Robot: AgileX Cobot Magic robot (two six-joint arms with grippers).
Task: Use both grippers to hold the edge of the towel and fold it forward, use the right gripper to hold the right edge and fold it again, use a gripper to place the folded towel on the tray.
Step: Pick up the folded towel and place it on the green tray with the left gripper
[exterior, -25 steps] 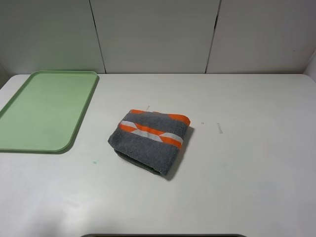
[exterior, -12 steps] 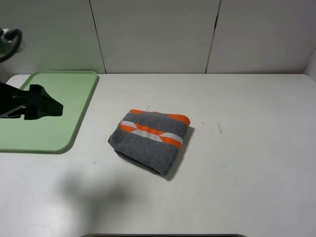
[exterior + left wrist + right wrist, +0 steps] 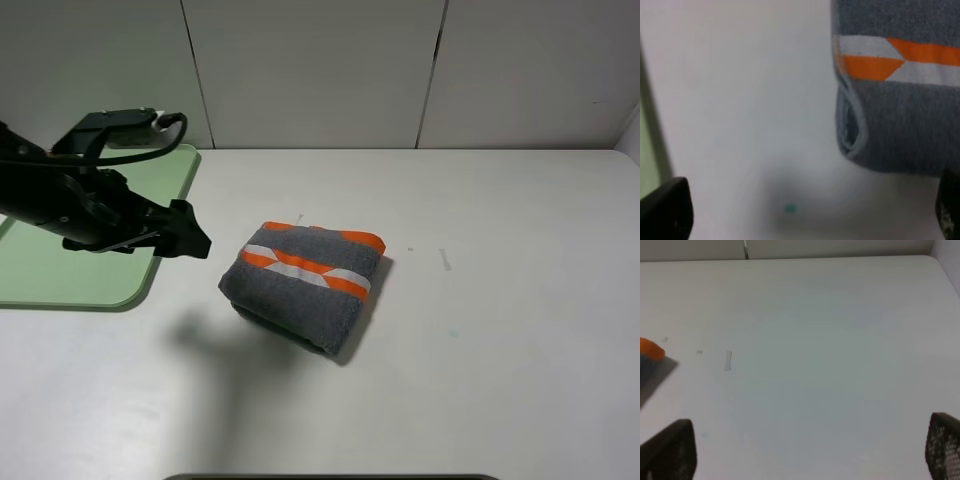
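Observation:
The towel [image 3: 305, 285] lies folded into a thick grey pad in the middle of the table, its orange-and-white band across the top. My left gripper [image 3: 190, 240] hangs above the table just left of the towel, apart from it, at the tray's right edge. In the left wrist view its jaws stand wide open around bare table [image 3: 805, 212], with the towel's [image 3: 900, 125] folded corner ahead. The right gripper [image 3: 805, 450] is open over bare table, with only a corner of the towel [image 3: 649, 352] showing. It is outside the exterior high view.
A light green tray [image 3: 60, 270] lies at the far left of the white table, partly under my left arm. Grey wall panels stand behind the table. A small teal speck [image 3: 790, 208] marks the table near the left gripper.
The left arm has come into view from the left, crossing over the tray toward the towel. The towel has not moved.

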